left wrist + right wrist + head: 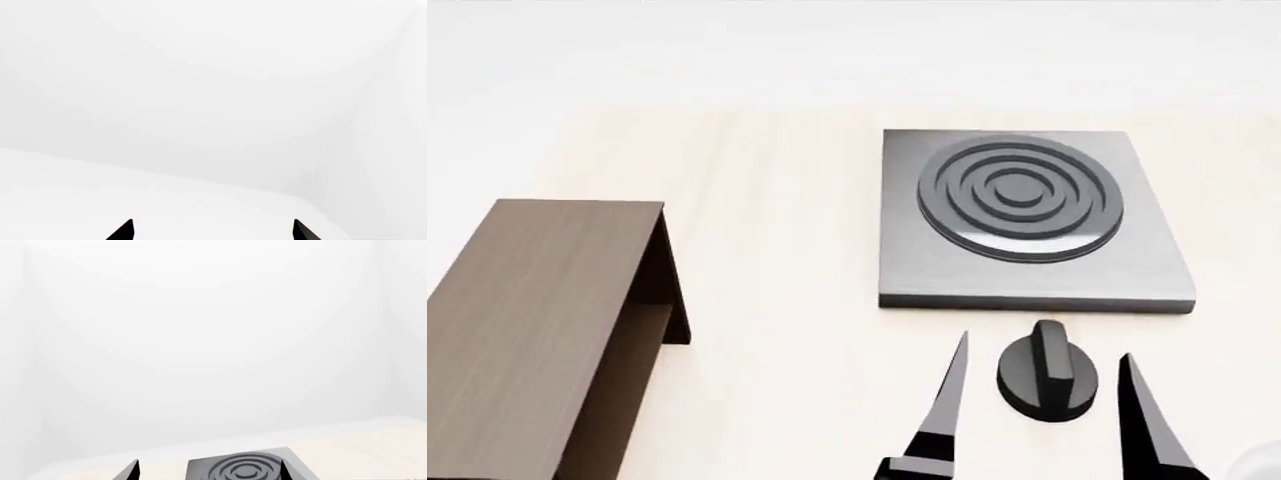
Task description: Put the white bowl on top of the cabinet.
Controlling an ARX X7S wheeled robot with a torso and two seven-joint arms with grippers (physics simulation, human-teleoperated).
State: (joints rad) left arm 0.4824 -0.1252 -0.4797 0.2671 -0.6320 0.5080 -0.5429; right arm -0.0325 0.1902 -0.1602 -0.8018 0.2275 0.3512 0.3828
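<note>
Where gripper (1041,385) gapes, cabinet (541,310) well apart

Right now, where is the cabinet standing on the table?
In the head view the cabinet stands at the left of the table, apart from the grey stove plate on the right and the black knob.

Head view: high, looking steeply down on the table (787,300), close over the stove plate (1028,215) and cabinet (541,320). Right wrist: low, level, facing the same stove plate (243,467). Left wrist: facing blank white only.
</note>
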